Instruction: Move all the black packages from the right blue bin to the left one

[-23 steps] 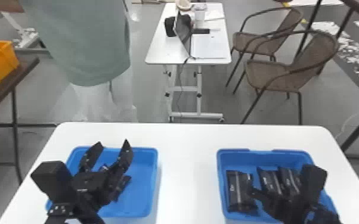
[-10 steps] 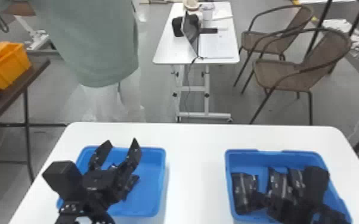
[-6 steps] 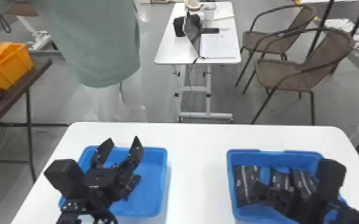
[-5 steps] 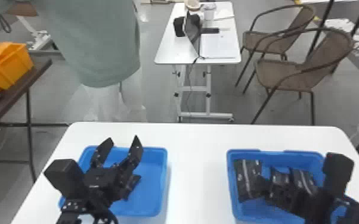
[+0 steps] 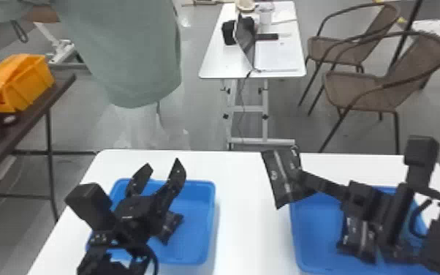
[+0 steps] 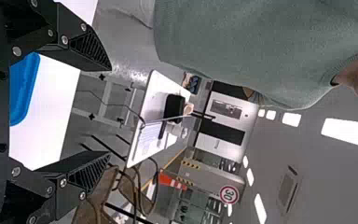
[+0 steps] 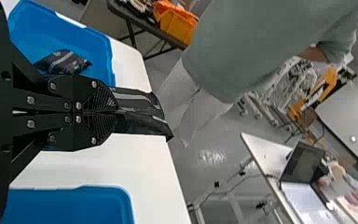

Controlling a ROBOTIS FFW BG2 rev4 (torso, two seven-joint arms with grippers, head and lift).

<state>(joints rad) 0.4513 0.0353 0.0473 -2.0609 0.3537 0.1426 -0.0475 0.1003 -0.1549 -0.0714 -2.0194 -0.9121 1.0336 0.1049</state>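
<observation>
Black and glossy, with a pale stripe, one package point(image 5: 279, 177) is gripped in the right pincer point(image 5: 301, 179), held tilted near the far left corner of the right blue bin point(image 5: 316, 228). The right wrist view shows that pincer point(image 7: 114, 112) closed on it, the two fingers pressed together and the wrapping jutting out past their tips in two folds. In the right bin lies another black package point(image 5: 356, 236), partly covered by the right arm point(image 5: 387, 212); how many more lie under the arm, I cannot tell. Over the left blue bin point(image 5: 197, 234), the left pincer point(image 5: 163, 166) is open, its fingers spread wide and pointing toward the far side. A dark, striped package point(image 5: 171, 226) rests inside that bin, just beside the left arm point(image 5: 131, 234) as the head view shows it, and partly hidden by it. Both bins stand well apart on the white counter point(image 5: 252, 219), with a bare strip of its top between them. Beyond it are a small white table point(image 5: 212, 66) with an open laptop point(image 5: 245, 40), and two brown woven chairs point(image 5: 361, 91) to the right. An orange container point(image 5: 29, 87) sits on a dark table point(image 5: 42, 100) at the left.
</observation>
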